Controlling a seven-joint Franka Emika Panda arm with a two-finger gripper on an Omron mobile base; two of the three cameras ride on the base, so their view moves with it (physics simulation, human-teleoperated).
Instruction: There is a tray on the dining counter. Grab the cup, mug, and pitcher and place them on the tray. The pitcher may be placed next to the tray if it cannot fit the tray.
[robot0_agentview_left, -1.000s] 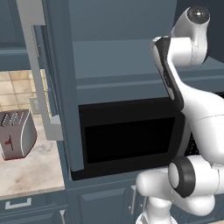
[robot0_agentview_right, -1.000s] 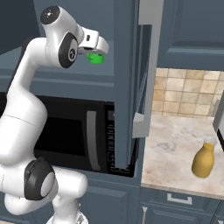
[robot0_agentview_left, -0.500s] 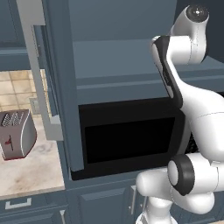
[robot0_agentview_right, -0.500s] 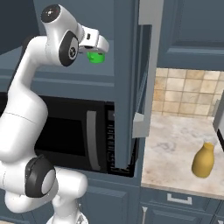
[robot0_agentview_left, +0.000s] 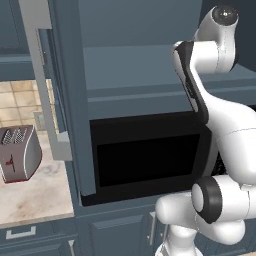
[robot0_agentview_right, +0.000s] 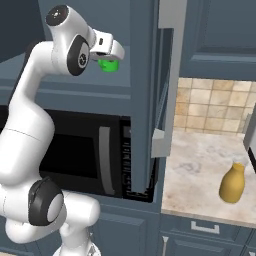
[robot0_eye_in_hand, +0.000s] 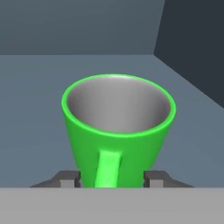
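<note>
The green mug (robot0_eye_in_hand: 116, 131) stands upright on a blue-grey cabinet shelf, its handle turned toward the hand camera and its grey inside showing. My gripper (robot0_eye_in_hand: 112, 179) reaches into the cabinet, and its two dark fingertips (robot0_eye_in_hand: 70, 178) press against the mug's lower sides, left and right. From the right base view the mug (robot0_agentview_right: 107, 65) peeks out green under the white hand of my gripper (robot0_agentview_right: 108, 59), high above the microwave. The amber pitcher (robot0_agentview_right: 233, 183) stands alone on the beige counter (robot0_agentview_right: 200, 165) to the right. The tray and the cup are out of view.
A black microwave (robot0_agentview_right: 85, 150) sits built in below the shelf. The tall cabinet door (robot0_agentview_right: 167, 75) hangs open between the arm and the counter. A silver toaster (robot0_agentview_left: 17, 160) stands on the counter at the left.
The jaws have come in from wide open onto the sides of the mug. The arm and the base have hardly moved.
</note>
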